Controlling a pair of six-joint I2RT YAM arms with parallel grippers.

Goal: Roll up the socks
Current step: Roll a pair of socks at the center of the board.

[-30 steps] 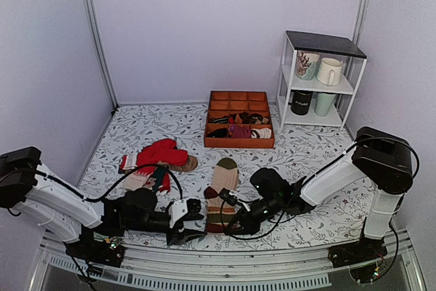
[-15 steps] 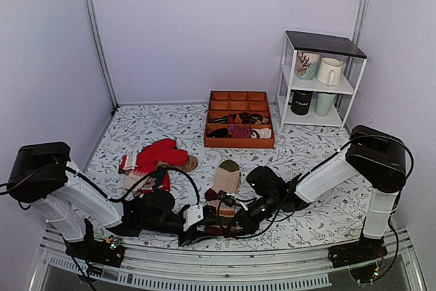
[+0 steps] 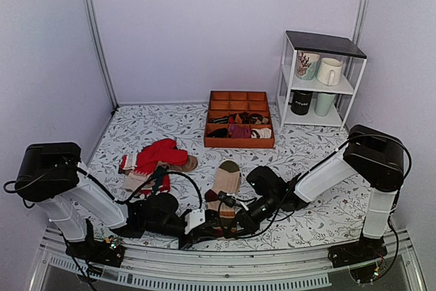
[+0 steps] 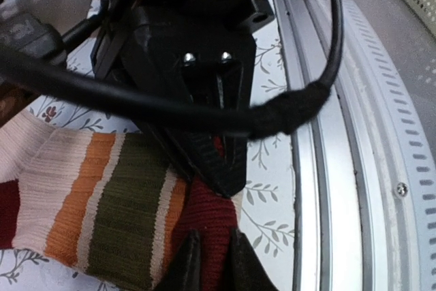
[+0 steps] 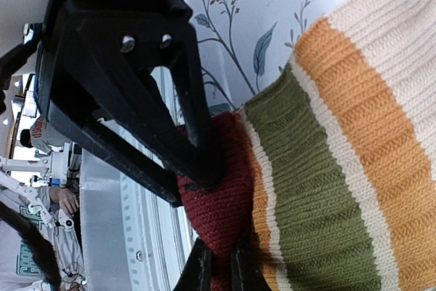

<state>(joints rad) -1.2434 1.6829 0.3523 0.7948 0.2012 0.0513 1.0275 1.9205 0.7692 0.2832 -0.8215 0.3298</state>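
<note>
The socks (image 3: 224, 180) lie flat near the table's front edge, olive toe pointing away and the maroon cuff nearest the arms. Both grippers meet at that cuff. My left gripper (image 4: 212, 265) is shut on the maroon cuff (image 4: 208, 219) from the left, with knit showing between its fingertips. My right gripper (image 5: 219, 268) pinches the same cuff (image 5: 218, 202) from the other side, jaws shut on it. In the top view the left gripper (image 3: 203, 225) and the right gripper (image 3: 228, 217) sit almost tip to tip over the cuff end. The olive and orange stripes (image 5: 320, 189) lie flat beside them.
A pile of bright red socks (image 3: 160, 155) lies to the left. An orange divided tray (image 3: 238, 142) holding small sock bundles stands behind. A white shelf (image 3: 320, 85) with mugs is at the back right. The metal front rail (image 4: 354, 168) runs just beside the cuff.
My left arm has slid right to the cuff end, and its jaws have closed onto the maroon cuff. The right gripper has held its pinch in place.
</note>
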